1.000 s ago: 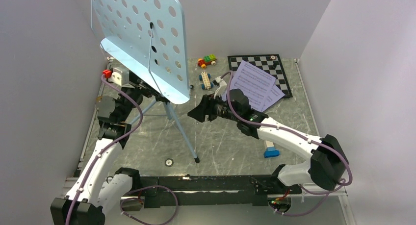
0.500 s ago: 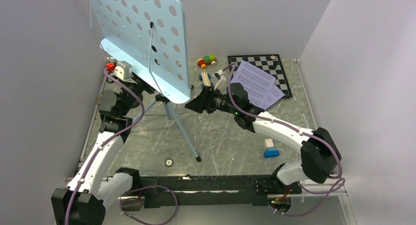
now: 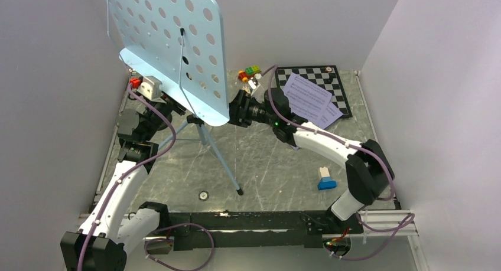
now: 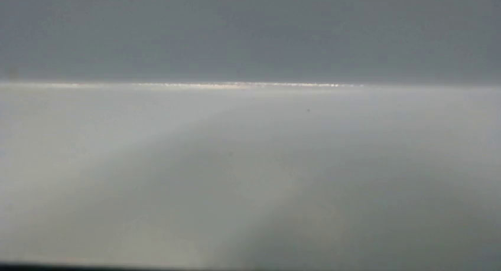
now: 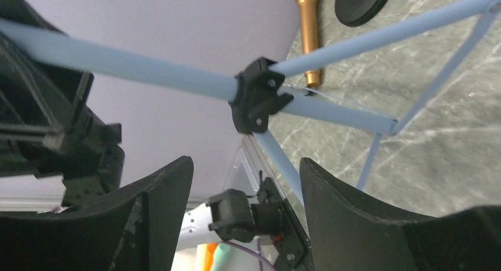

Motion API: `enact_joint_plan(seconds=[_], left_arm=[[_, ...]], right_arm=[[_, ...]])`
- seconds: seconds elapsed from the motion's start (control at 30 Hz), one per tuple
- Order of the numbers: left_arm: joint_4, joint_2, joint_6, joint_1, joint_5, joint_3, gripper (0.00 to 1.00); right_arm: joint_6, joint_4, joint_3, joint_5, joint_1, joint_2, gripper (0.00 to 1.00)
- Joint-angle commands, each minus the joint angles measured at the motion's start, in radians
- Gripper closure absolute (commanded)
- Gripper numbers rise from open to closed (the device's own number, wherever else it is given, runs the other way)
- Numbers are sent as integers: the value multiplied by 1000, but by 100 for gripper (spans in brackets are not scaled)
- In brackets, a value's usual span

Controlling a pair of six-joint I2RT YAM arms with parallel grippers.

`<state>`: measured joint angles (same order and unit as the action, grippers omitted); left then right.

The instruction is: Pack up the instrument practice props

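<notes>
1. The grey marbled worktop [image 3: 277, 165] carried everything.
2. The light-blue music stand [image 3: 171, 46] stood upright on its tripod. Its hole-punched desk was tilted, and a black hub [image 5: 255, 103] joined the post to the legs.
3. The left arm [image 3: 127, 176] rose on the left of the music stand. The left end effector was mostly hidden behind the desk, and its own camera gave only a blurred grey surface. It was nearly closed, most likely on something it held.
4. The right arm [image 3: 331, 147] stretched in from the right of the music stand. The right end effector [image 3: 235, 111] sat just beside the desk's lower right corner. Its black fingers [image 5: 159, 218] stood wide apart and gripped nothing, and the hub lay beyond their tips, not touching them.
5. The chessboard [image 3: 328, 76] lay well to the right of the music stand, by the back wall.
6. The sheet music [image 3: 307, 97] lay to the right of the music stand, partly on the chessboard.
7. The microphone [image 5: 307, 35] lay flat on the worktop beyond the music stand's legs, seen only from the right wrist.
8. The mic stand base [image 5: 361, 2], black and round, sat just beside the microphone.
9. The toy car [image 3: 251, 72] sat between the music stand and the chessboard.
10. A blue-and-white brick [image 3: 325, 179] lay well to the right of the music stand's near foot.
</notes>
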<state>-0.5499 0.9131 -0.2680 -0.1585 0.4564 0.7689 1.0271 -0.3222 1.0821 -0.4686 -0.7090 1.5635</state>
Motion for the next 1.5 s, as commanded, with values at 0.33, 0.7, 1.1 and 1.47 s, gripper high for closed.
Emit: enact_joint_plan(seconds=[0.33, 0.7, 1.1, 1.47], left_arm=[[-22, -31, 22, 7, -27, 2, 100], [-39, -23, 13, 4, -31, -9, 100], [-42, -16, 11, 0, -28, -8, 100], [-46, -11, -2, -7, -34, -24, 100]], right_arm=[[200, 78, 241, -109, -1, 227, 42], [183, 163, 366, -143, -22, 304, 47], [170, 187, 396, -154, -23, 336, 66], [87, 108, 379, -187, -62, 321, 100]])
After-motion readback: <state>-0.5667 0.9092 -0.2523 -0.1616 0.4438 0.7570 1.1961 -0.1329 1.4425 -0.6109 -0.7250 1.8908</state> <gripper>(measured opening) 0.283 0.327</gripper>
